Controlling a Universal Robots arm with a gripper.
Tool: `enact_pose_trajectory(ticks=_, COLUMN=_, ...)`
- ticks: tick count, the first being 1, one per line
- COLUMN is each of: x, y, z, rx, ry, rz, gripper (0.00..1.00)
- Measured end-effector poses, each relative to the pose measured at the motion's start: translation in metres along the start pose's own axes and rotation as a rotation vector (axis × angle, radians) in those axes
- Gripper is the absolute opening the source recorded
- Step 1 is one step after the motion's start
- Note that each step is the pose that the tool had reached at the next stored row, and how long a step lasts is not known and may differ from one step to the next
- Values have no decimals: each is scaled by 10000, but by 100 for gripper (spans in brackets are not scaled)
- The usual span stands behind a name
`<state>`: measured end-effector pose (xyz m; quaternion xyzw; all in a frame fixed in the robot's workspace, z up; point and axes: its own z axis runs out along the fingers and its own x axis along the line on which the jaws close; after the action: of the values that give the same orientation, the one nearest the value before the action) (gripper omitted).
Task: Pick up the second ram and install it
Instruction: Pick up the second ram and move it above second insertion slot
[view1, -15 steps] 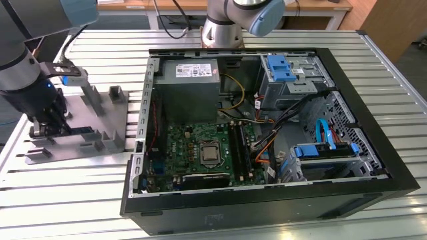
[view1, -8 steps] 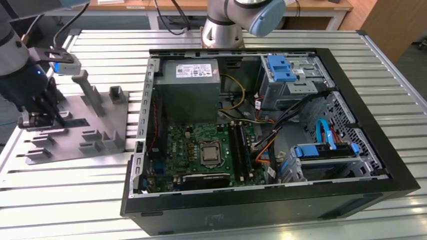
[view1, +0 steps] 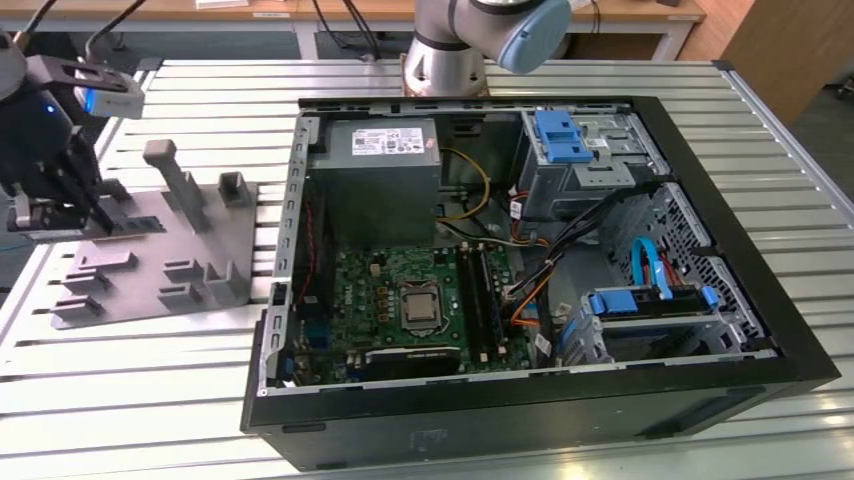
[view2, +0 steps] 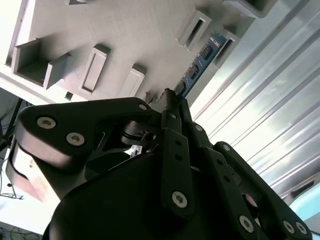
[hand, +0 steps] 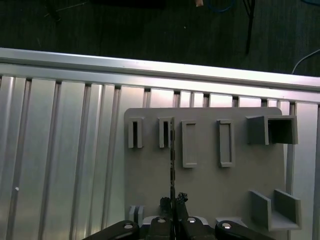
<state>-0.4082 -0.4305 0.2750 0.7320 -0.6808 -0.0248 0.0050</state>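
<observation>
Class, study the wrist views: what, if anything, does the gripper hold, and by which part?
The gripper holds the blue ram, pinched at one end. The rest of the stick runs out over the grey holder.

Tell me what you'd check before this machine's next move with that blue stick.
1. Grip: end effector shut on the second ram: ok.
2. Ram lifted free of the gray holder tray: cannot tell.
3. Top of the computer case open: ok.
4. Black memory slots on the green motherboard free to take it: cannot tell.
5. Loose cables clear of those slots: cannot tell.
</observation>
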Motion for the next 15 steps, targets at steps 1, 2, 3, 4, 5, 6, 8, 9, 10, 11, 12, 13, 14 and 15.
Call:
enact_pose_trajectory(ticks=1, x=-1, y=2, z=-45, rx=-1, ry=0, rz=0, gripper=14)
enact_pose_trajectory(ticks=2, x=-3, y=4, z=-90, rx=1, ry=0, rz=0, gripper=14)
enact_pose_trajectory(ticks=3, x=-4, y=6, z=-133, rx=0, ry=0, rz=0, gripper=14)
enact_pose_trajectory(ticks=4, x=-5, y=7, z=-176, rx=1, ry=-1, rz=0, gripper=14)
enact_pose_trajectory(ticks=5, x=-6, y=9, z=-213, rx=1, ry=0, rz=0, gripper=14)
enact_pose_trajectory(ticks=6, x=-7, y=10, z=-249, rx=0, ry=0, rz=0, gripper=14)
enact_pose_trajectory(ticks=8, x=-9, y=13, z=-316, rx=1, ry=0, rz=0, gripper=14)
enact_pose_trajectory(ticks=9, x=-10, y=14, z=-347, rx=0, ry=0, rz=0, gripper=14)
enact_pose_trajectory(ticks=10, x=-11, y=16, z=-381, rx=0, ry=0, rz=0, gripper=14)
enact_pose_trajectory(ticks=11, x=-12, y=17, z=-412, rx=1, ry=0, rz=0, gripper=14)
enact_pose_trajectory(ticks=12, x=-13, y=18, z=-444, rx=1, ry=-1, rz=0, gripper=14)
enact_pose_trajectory(ticks=13, x=-14, y=20, z=-476, rx=1, ry=0, rz=0, gripper=14)
enact_pose_trajectory(ticks=14, x=-15, y=21, z=-506, rx=0, ry=0, rz=0, gripper=14)
enact_pose_trajectory(ticks=15, x=-16, y=22, z=-538, rx=0, ry=0, rz=0, gripper=14)
